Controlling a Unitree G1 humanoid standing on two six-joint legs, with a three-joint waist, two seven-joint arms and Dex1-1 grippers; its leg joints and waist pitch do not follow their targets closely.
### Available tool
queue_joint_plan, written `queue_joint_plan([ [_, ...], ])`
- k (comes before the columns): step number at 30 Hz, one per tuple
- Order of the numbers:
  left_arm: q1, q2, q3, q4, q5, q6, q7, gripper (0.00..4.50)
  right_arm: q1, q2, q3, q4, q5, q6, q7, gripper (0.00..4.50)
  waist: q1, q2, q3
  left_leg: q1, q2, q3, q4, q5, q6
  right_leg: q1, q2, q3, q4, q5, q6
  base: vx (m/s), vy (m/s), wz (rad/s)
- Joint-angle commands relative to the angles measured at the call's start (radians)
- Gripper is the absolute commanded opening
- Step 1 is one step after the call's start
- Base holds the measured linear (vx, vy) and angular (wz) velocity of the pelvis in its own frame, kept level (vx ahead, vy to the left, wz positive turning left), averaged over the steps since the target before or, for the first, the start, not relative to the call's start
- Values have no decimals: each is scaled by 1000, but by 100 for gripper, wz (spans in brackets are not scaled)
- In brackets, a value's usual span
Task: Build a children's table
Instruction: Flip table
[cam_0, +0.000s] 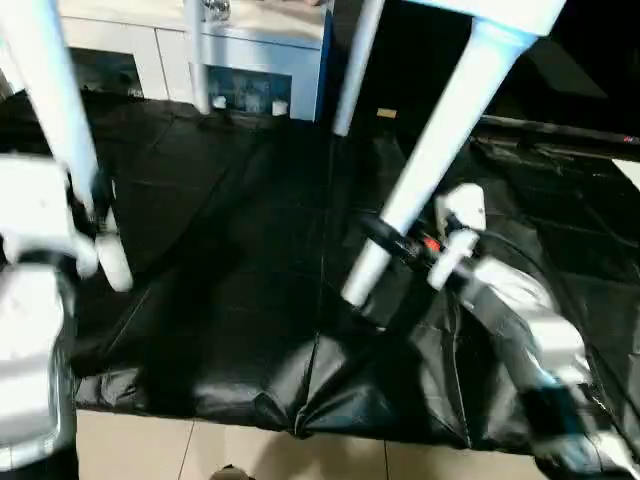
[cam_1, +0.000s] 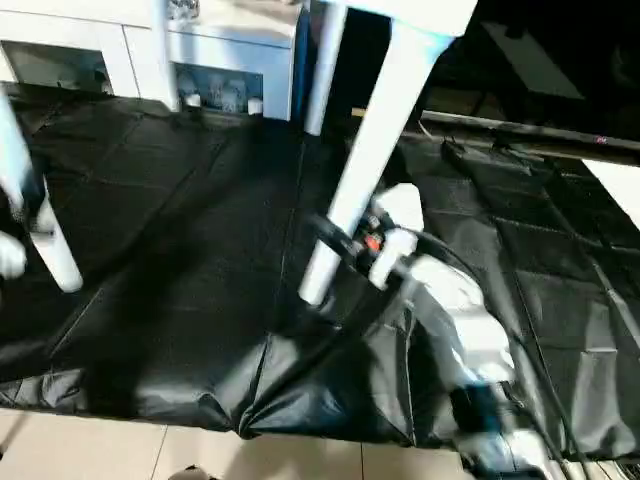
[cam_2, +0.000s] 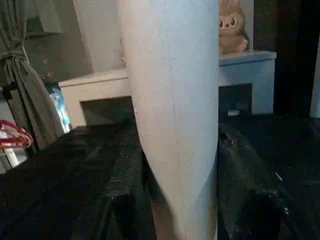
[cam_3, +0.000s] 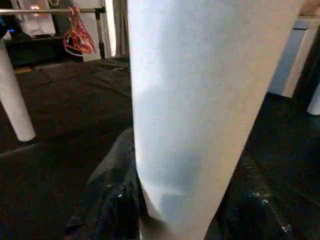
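The children's table stands upright on its legs; its white top (cam_0: 500, 12) runs off the upper edge. My left gripper (cam_0: 95, 210) is shut on the near left leg (cam_0: 55, 90), low on the leg, which fills the left wrist view (cam_2: 175, 125). My right gripper (cam_0: 392, 240) is shut on the near right leg (cam_0: 440, 140), its black fingers (cam_1: 335, 235) wrapped around the leg just above the foot. The same leg shows in the right wrist view (cam_3: 200, 110). Two far legs (cam_0: 197, 60) (cam_0: 355, 70) stand behind.
A wrinkled black cover (cam_0: 230, 270) lies over the big table under the legs, its front edge hanging above the pale floor (cam_0: 150, 445). A white glass-door cabinet (cam_0: 270, 60) stands behind. Red hangers (cam_3: 77, 32) hang on a rail, and a stuffed toy (cam_2: 232, 27) sits on a white bench.
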Motion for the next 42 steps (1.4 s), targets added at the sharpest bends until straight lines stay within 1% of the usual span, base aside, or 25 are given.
queue_joint_plan([
  [1,45,4,-55,-46,33,3,-29,168,25,-7,43,-113,-10,14,-1,152,-7,29,-51,26,38,-17,-90,-360,-45,24,-63,42,-93,-284,-104,0,0,0],
  [2,93,-1,-49,-73,32,6,-30,168,63,-15,55,-170,-23,29,-20,152,-8,25,-49,27,38,-16,-93,-367,-45,23,-62,42,-95,-285,-99,0,0,0],
  [4,140,-3,-48,-93,32,1,-33,168,95,-18,64,-219,-28,49,-40,152,-8,26,-51,27,39,-18,-94,-369,-45,25,-61,42,-95,-282,-93,0,0,0],
  [5,157,-4,-47,-99,31,-2,-35,168,107,-19,69,-239,-27,63,-50,152,-10,19,-47,27,38,-18,-97,-387,-42,23,-59,41,-99,-303,-85,0,0,0],
  [10,203,12,-59,-91,8,-16,-65,168,141,-7,87,-286,-39,113,-88,152,-17,13,-42,33,33,-22,-96,-456,-50,10,-62,42,-114,-438,-40,0,0,0],
  [11,215,16,-60,-91,-1,-22,-76,168,145,1,90,-289,-15,130,-81,152,-21,12,-41,36,31,-23,-95,-485,-54,5,-62,41,-120,-483,-28,0,0,0],
  [12,224,19,-58,-92,0,-26,-76,224,148,2,92,-292,-19,136,-87,208,-25,14,-39,41,31,-27,-95,-521,-61,3,-63,38,-126,-527,-17,0,0,0],
  [14,240,15,-38,-102,-25,-15,-72,238,157,3,95,-304,-30,141,-102,222,-35,13,-34,45,30,-34,-100,-564,-68,2,-62,33,-134,-564,-4,0,0,0],
  [16,278,10,-4,-127,-54,-1,-73,246,169,10,81,-312,-38,144,-136,228,-42,12,-34,39,29,-36,-102,-568,-70,6,-65,34,-133,-590,3,0,0,0],
  [17,280,9,-3,-128,-56,0,-73,277,170,10,80,-313,-38,144,-137,256,-43,13,-38,40,30,-37,-101,-560,-71,7,-67,35,-131,-580,0,0,0,0],
  [19,296,3,8,-137,-64,-5,-69,285,176,15,72,-320,-30,155,-145,264,-42,16,-37,45,31,-34,-100,-561,-67,-1,-62,39,-133,-547,-8,0,0,0],
  [20,321,-7,25,-154,-77,-12,-62,303,184,17,61,-329,-19,167,-151,283,-40,16,-36,48,31,-33,-100,-572,-64,-3,-61,39,-134,-542,-12,0,0,0],
  [22,360,-19,49,-182,-102,-17,-56,320,195,15,51,-342,-9,177,-155,298,-40,13,-34,41,31,-35,-102,-570,-62,4,-64,38,-132,-540,-13,0,0,0],
  [23,380,-24,60,-195,-112,-22,-54,320,203,16,45,-352,-4,183,-159,298,-40,12,-34,40,32,-34,-102,-564,-61,3,-63,39,-131,-537,-12,0,0,0],
  [24,403,-31,74,-209,-119,-27,-54,332,212,17,36,-363,3,192,-166,311,-41,6,-34,40,31,-32,-101,-560,-58,1,-63,40,-133,-540,-10,0,0,0],
  [26,456,-44,105,-244,-138,-39,-64,339,235,13,19,-387,16,209,-178,319,-40,9,-33,40,32,-31,-101,-551,-56,0,-62,42,-133,-529,-8,0,0,0],
  [27,459,-44,106,-246,-139,-39,-65,339,236,12,18,-388,17,209,-179,319,-39,5,-32,38,31,-31,-102,-547,-52,2,-62,42,-132,-532,-4,0,0,0],
  [28,503,-62,130,-287,-159,-38,-73,352,267,4,5,-417,33,228,-186,330,-36,2,-33,39,31,-30,-101,-539,-49,3,-63,42,-132,-535,0,0,0,0],
  [32,566,-89,149,-337,-193,-48,-83,377,322,-10,-11,-461,57,258,-182,359,-29,1,-28,40,30,-28,-100,-549,-48,-3,-60,43,-139,-557,17,0,0,0],
  [33,591,-99,145,-356,-213,-52,-89,381,340,-16,-20,-477,69,269,-178,365,-30,-7,-28,38,30,-30,-101,-550,-46,0,-61,41,-140,-573,23,0,0,0],
  [35,650,-123,131,-393,-252,-65,-105,404,380,-32,-39,-513,86,286,-175,387,-27,-3,-24,39,30,-30,-100,-556,-47,-4,-63,42,-145,-605,32,0,0,0],
  [37,704,-151,100,-416,-263,-77,-109,418,419,-53,-61,-545,92,290,-170,401,-28,-3,-22,38,32,-32,-101,-571,-53,-4,-62,41,-148,-620,39,0,0,0],
  [38,731,-170,76,-427,-261,-74,-104,421,442,-65,-77,-562,98,289,-166,402,-30,-9,-21,36,31,-31,-101,-580,-53,-2,-62,39,-151,-639,50,0,0,0],
  [40,747,-184,61,-436,-259,-69,-102,428,457,-74,-87,-574,104,289,-164,402,-31,-9,-18,37,30,-33,-100,-589,-51,-3,-61,36,-158,-662,60,0,0,0],
  [42,724,-223,-47,-405,-200,-18,-42,428,472,-62,-129,-536,37,244,-231,402,-38,-10,-13,43,28,-37,-97,-611,-57,-9,-62,26,-171,-721,72,0,0,0],
])
